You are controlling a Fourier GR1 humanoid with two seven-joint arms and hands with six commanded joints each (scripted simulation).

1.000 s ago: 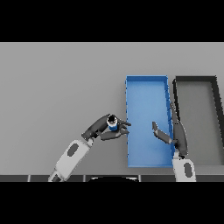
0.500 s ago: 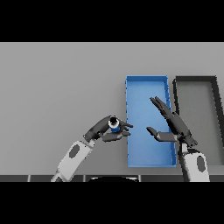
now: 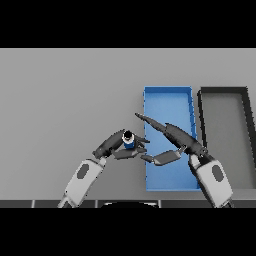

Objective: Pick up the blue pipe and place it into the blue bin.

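Grey table [image 3: 60, 100], blue pipe [image 3: 128, 140] in left hand [image 3: 117, 146]

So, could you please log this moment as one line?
left hand: shut on blue pipe | right hand: open, over blue bin | pipe: outside bin

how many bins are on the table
2. The blue bin lies right of centre, with the right hand reaching across it. The dark grey bin lies beside it at the right edge, partly cut off. The right arm hides part of the blue bin.

A bare test bench: plain grey table [image 3: 65, 90] with blue bin [image 3: 167, 95] and black bin [image 3: 222, 91]
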